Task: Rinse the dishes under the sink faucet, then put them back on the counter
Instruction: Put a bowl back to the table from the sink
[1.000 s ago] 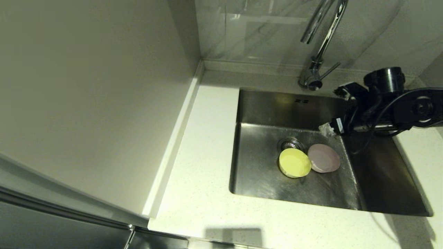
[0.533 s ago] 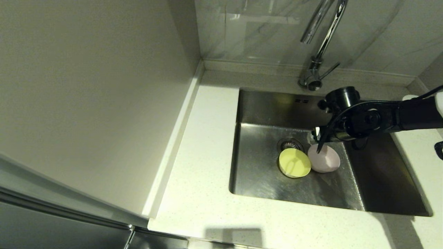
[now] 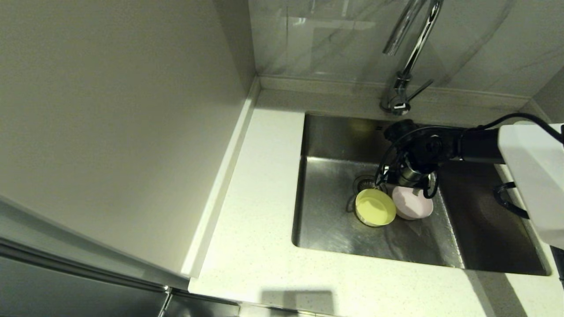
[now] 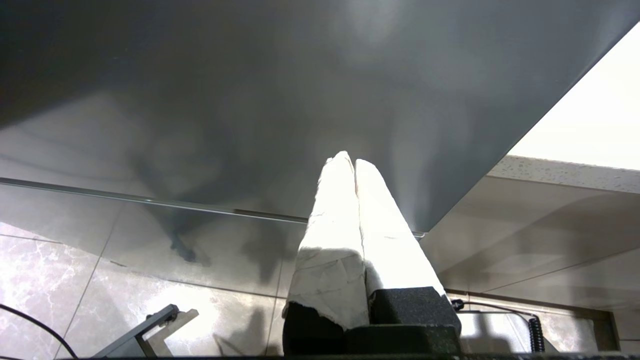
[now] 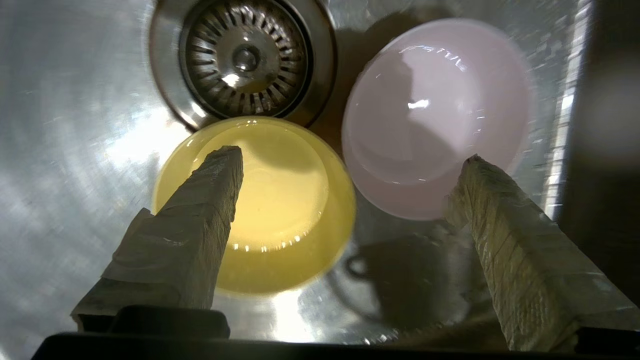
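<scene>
Right gripper (image 5: 350, 160): over the last second your right arm has come down over the sink and now hangs above the two bowls, jaws spread wide, nothing held. You look set to pick one up, likely for rinsing.

Yellow bowl (image 3: 375, 207): round, plain, upright on the sink (image 3: 335, 229) floor, just in front of the drain (image 3: 366, 181), glossy wet inside.

Pink bowl (image 3: 412, 202): same size, touching or just beside the yellow one, on its right.

Faucet (image 3: 407, 57): behind the sink; no stream visible.

Counter (image 3: 260, 211): no bowl showing.

Left gripper (image 4: 354, 165): parked below the counter, fingers pressed together.
</scene>
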